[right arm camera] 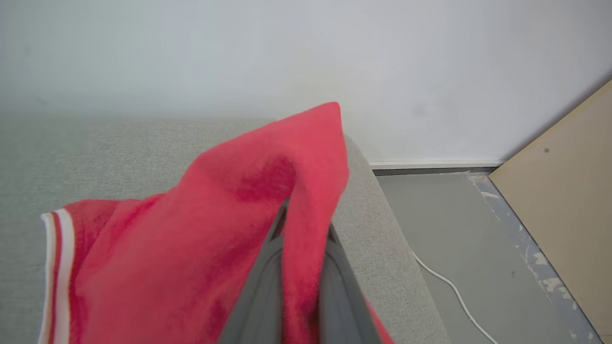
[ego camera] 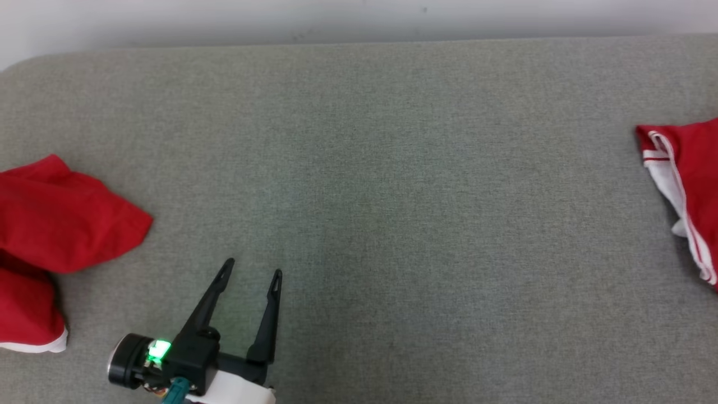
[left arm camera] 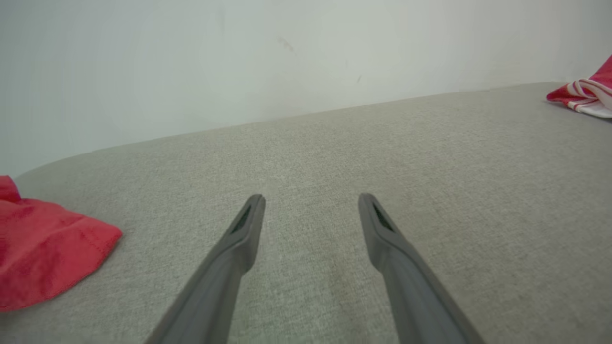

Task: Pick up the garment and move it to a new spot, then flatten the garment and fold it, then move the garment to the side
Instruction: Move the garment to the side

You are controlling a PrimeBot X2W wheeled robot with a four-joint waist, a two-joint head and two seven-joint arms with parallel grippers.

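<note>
Two red garments lie on the grey padded surface [ego camera: 359, 168], one at each side. The garment [ego camera: 693, 179] with white trim sits at the far right edge, its long axis running near to far. The left garment [ego camera: 56, 224] lies well apart from it at the left edge.

The right end effector [right arm camera: 306, 224] is clamped on a fold of the garment [right arm camera: 215, 248], and the cloth drapes over both fingers. The left end effector [ego camera: 252, 268] hovers near left, fingers apart and holding nothing, just beside the left garment and pointing toward the far wall [left arm camera: 239, 62].

Judged from this layout, the right arm has the work; the left is well apart from the garment.

The whole middle of the surface is bare and offers open room leftward. Caution is needed on the right. The surface edge [right arm camera: 377, 229] runs just beside the grip point, with floor [right arm camera: 440, 215] and a white cable [right arm camera: 449, 284] below. Any rightward drift could drop cloth over the edge.
</note>
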